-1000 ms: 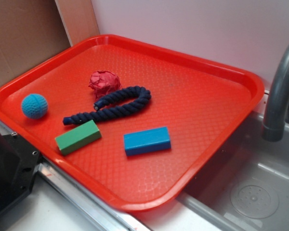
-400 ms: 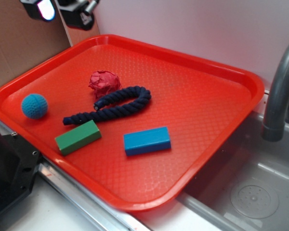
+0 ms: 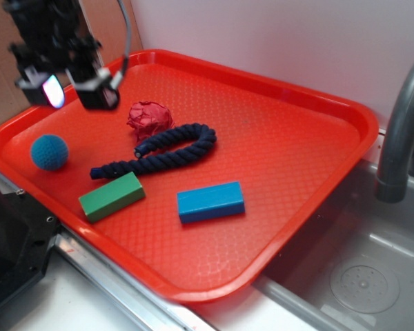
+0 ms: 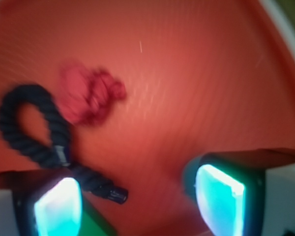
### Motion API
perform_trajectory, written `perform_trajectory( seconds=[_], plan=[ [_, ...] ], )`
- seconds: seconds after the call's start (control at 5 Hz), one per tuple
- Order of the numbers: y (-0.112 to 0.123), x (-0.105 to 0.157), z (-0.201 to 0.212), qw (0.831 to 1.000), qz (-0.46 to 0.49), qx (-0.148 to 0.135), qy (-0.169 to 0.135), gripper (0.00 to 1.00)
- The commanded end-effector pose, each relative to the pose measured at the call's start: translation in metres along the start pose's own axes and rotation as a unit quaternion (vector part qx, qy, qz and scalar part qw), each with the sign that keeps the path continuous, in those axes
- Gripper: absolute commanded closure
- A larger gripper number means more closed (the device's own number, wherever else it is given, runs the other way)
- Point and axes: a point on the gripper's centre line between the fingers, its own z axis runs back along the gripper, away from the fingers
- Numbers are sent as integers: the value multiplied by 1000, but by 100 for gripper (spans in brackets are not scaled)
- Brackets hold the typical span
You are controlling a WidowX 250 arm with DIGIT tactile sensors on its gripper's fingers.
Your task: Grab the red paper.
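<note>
Crumpled dark-red paper on an orange-red tray

The red paper [image 3: 150,118] is a wrinkly pinkish ball on the tray [image 3: 290,148], touching the dark rope [image 3: 162,153] curled in front of it; beyond the rope lie a green block [image 3: 112,196], a blue block [image 3: 210,201] and a blue ball [image 3: 49,152]; the gripper [image 3: 72,91] hovers left of the paper, jaws spread, empty

We see a glossy plastic tray [image 3: 283,138] with a fine pebbled texture on its floor. On it, the red paper [image 3: 150,119] is crumpled and matt, the rope [image 3: 167,149] is twisted dark cord, and the ball [image 3: 49,152] looks knitted. The green block [image 3: 112,196] and blue block [image 3: 210,201] look smooth. Beside the tray, the sink [image 3: 359,269] is dull grey metal.
</note>
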Motion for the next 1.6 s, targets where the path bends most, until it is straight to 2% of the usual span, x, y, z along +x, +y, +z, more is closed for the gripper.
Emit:
perform_trajectory(
  seconds=[0.0, 0.2, 0.4, 0.6, 0.8, 1.0, 1.2, 1.4],
  plan=[
    [-32, 33, -18, 1000, -26, -1, -12, 0],
    [-61, 74, -12, 998, -53, 13, -27, 0],
    [-60, 85, 15, 995, -71, 12, -64, 0],
    [-48, 71, 24, 995, -61, 13, -73, 0],
    [-44, 74, 7, 997, -50, 20, -47, 0],
    [-43, 74, -22, 999, -52, 15, -8, 0],
    [-53, 85, -48, 998, -62, 7, 19, 0],
    [-59, 81, -57, 997, -62, 21, 51, 100]
  ],
)
